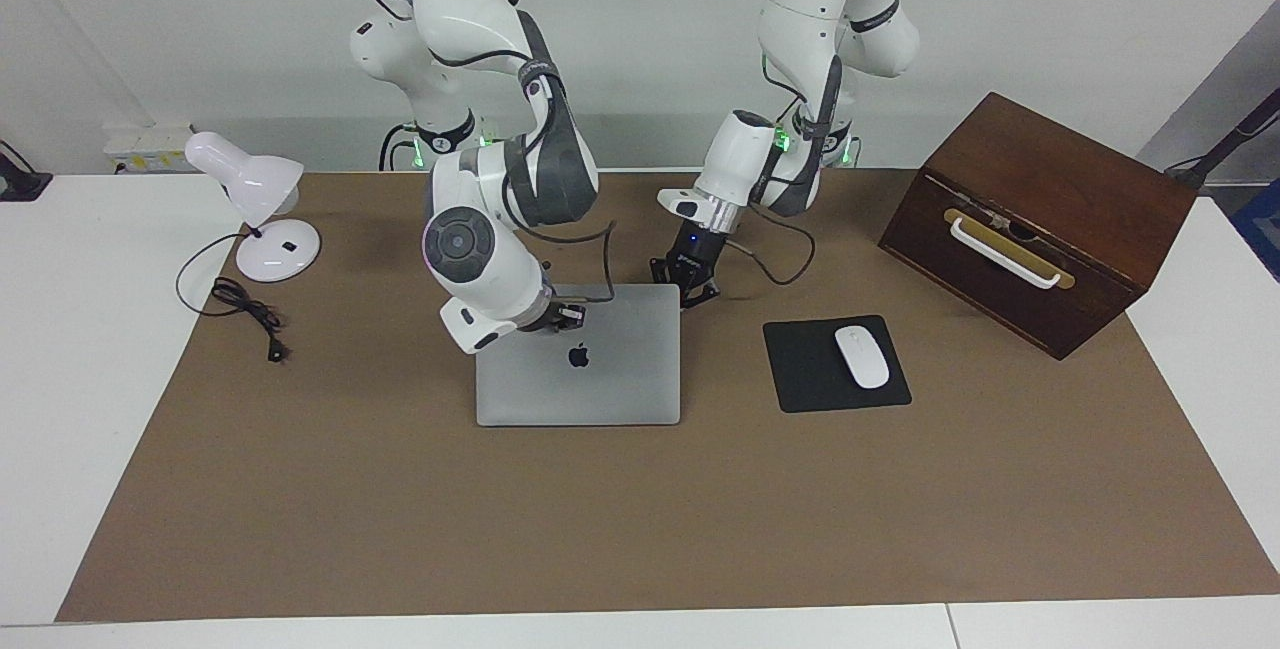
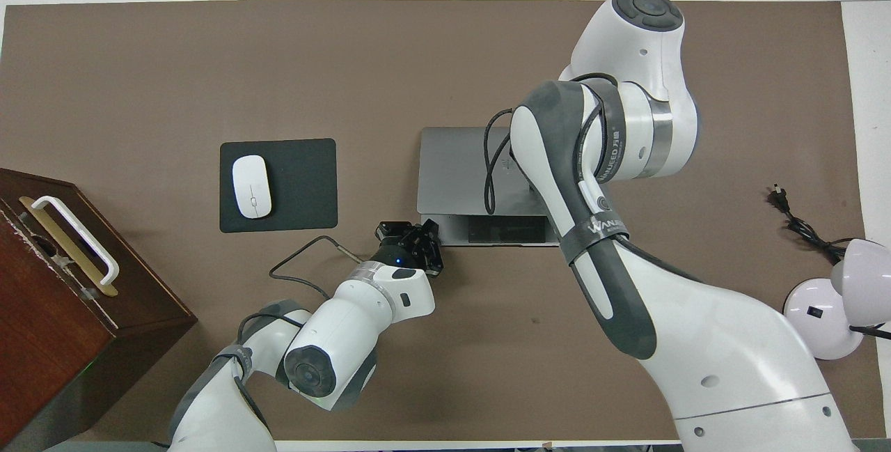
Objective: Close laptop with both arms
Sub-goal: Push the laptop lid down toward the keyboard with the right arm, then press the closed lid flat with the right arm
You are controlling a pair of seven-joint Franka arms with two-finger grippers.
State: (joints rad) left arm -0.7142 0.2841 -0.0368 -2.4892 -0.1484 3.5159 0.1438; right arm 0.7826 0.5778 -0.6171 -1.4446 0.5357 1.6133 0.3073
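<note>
The silver-grey laptop (image 1: pixel 600 379) lies on the brown mat with its lid partly closed, still tilted up. In the overhead view a thin strip of its trackpad shows past the edge of the lid (image 2: pixel 452 170). My right gripper (image 1: pixel 562 315) rests on the lid's edge nearer the robots, at the corner toward the right arm's end; in the overhead view its own arm hides it. My left gripper (image 1: pixel 688 287) is low at the laptop's corner nearer the robots, toward the left arm's end, with its fingers closed. It also shows in the overhead view (image 2: pixel 412 230).
A black mousepad (image 1: pixel 835 364) with a white mouse (image 1: pixel 861 356) lies beside the laptop toward the left arm's end. A brown wooden box (image 1: pixel 1040 219) with a white handle stands past it. A white desk lamp (image 1: pixel 262 209) and its cable (image 1: pixel 245 314) are at the right arm's end.
</note>
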